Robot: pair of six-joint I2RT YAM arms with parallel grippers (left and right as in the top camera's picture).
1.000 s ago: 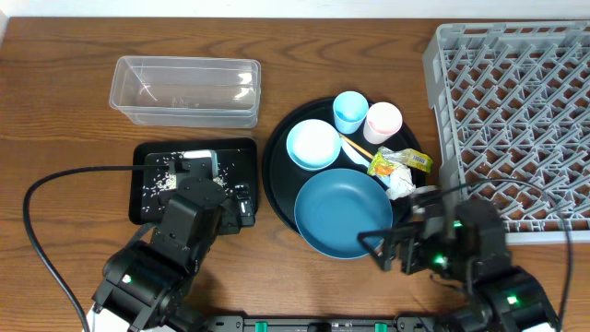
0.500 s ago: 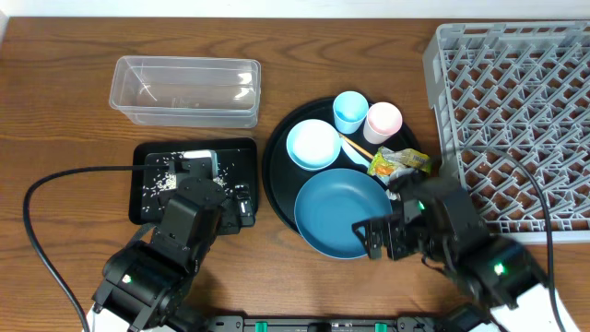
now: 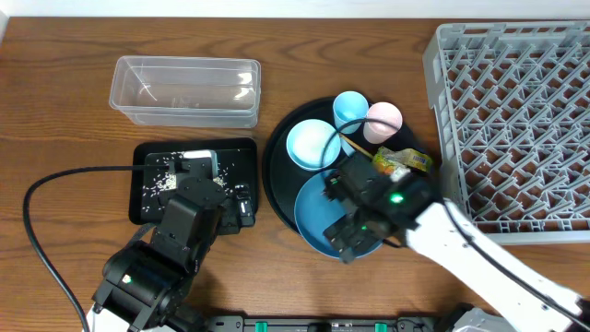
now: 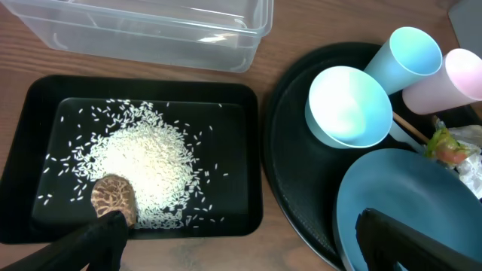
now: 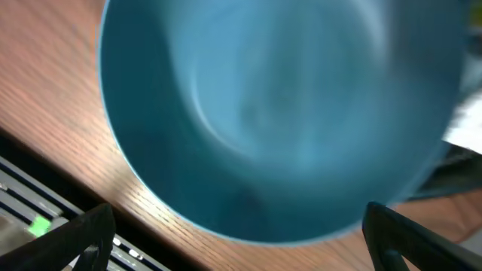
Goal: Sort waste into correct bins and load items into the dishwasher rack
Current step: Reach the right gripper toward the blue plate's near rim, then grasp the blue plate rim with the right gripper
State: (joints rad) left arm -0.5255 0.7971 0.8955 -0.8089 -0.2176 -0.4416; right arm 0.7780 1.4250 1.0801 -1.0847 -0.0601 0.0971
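The blue plate (image 3: 313, 221) lies on a round black tray, and my right gripper (image 3: 339, 214) hovers open above it. The plate (image 5: 279, 113) fills the right wrist view, blurred, and nothing is between the fingers (image 5: 422, 237). Behind it stand the pale bowl (image 3: 312, 145), the light-blue cup (image 3: 348, 108) and the pink cup (image 3: 383, 120). The yellow-green wrapper (image 3: 403, 162) lies beside them, with the white tissue (image 4: 471, 177) at the plate's edge. My left gripper (image 3: 217, 184) is open over the black rectangular tray (image 4: 241, 113), which holds rice (image 4: 143, 162) and a brown lump (image 4: 113, 197). The clear tub (image 3: 184, 90) stands behind.
The grey dishwasher rack (image 3: 516, 120) takes up the right side of the table. The round black tray (image 3: 277, 166) holds the dishes, and a thin wooden stick (image 4: 410, 128) lies on it. A black cable (image 3: 55, 180) loops at the left.
My right arm has swung left and forward from the plate's right edge to above the blue plate, covering the tissue from above. The left arm has not moved.
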